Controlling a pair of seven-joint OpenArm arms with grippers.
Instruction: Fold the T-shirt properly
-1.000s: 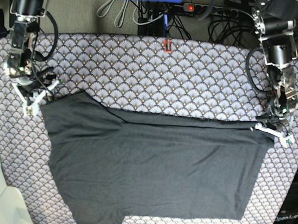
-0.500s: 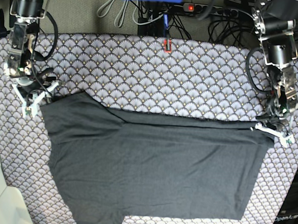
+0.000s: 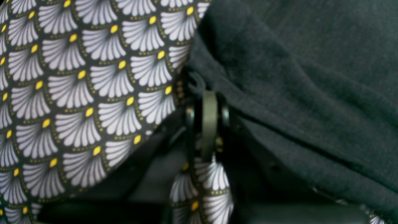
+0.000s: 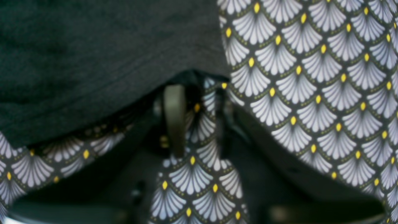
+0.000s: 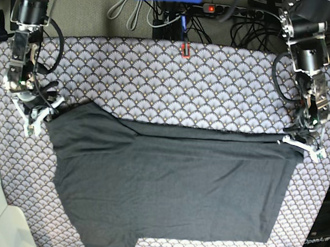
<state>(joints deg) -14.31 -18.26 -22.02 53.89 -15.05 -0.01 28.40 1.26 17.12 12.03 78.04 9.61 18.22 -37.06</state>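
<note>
The dark grey T-shirt (image 5: 167, 179) lies flat on the scallop-patterned tablecloth (image 5: 183, 86), its upper edge folded down in a long band. My left gripper (image 5: 301, 144) is at the shirt's right corner and is shut on the cloth edge; the left wrist view shows the T-shirt (image 3: 311, 77) bunched at the closed fingertips of the left gripper (image 3: 206, 93). My right gripper (image 5: 38, 116) sits low at the left sleeve corner. In the right wrist view the right gripper (image 4: 196, 90) keeps a narrow gap, with the T-shirt's (image 4: 93, 46) hem at its tips.
A red clip (image 5: 184, 50) stands at the table's far edge, with cables and a power strip (image 5: 215, 9) behind it. A white object (image 5: 2, 220) sits at the lower left corner. The shirt's lower sleeve runs out of view at the bottom.
My right gripper's jaws have narrowed a lot and it has shifted slightly against the sleeve corner. The left gripper and the shirt have not moved.
</note>
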